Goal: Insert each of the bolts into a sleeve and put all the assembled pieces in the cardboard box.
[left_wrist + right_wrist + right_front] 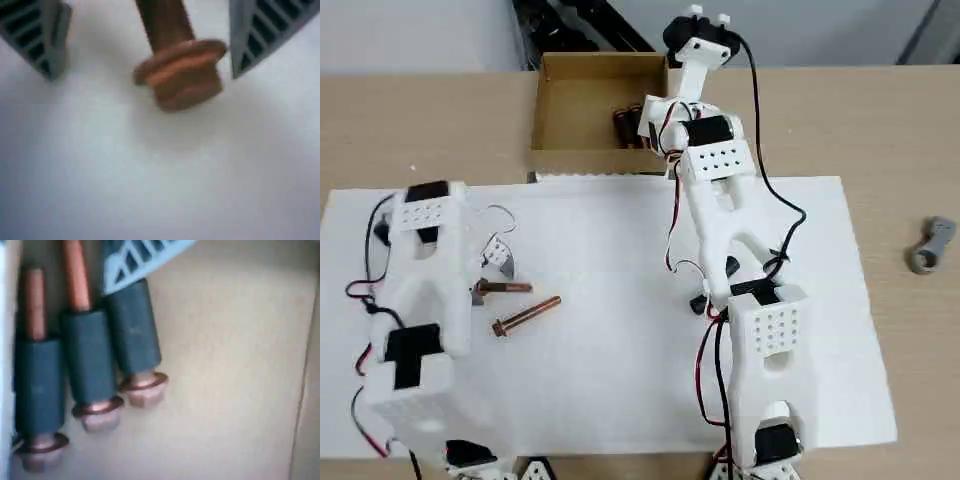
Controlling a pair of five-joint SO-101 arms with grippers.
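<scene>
Bolt [180,75] — copper-coloured, flanged head, flat on the white sheet [160,200] — sits between the jaws of the left gripper [142,75].

Risk, as I judge it: the shank is round and the head lies much nearer one jaw. Closing could nudge or roll it instead of pinching it square. A grip right at the head would also leave the long shank hard to steer into a sleeve.

Jaws are spread wide, straddling the bolt, not visibly touching it, gripping nothing.

Outward, high view: a second bolt [527,315] lies just to the near side of the first, both at the left of the sheet beside the left arm. Two small dark items [703,300] sit by the right arm, possibly sleeves — hard to tell.

Far side: the right gripper [642,120] hangs inside the cardboard box [560,100]; clenched or released, cannot tell. Three assembled pieces [87,370] lie side by side on the box floor. A grey part [932,245] sits well off right on the bare table [880,110].
</scene>
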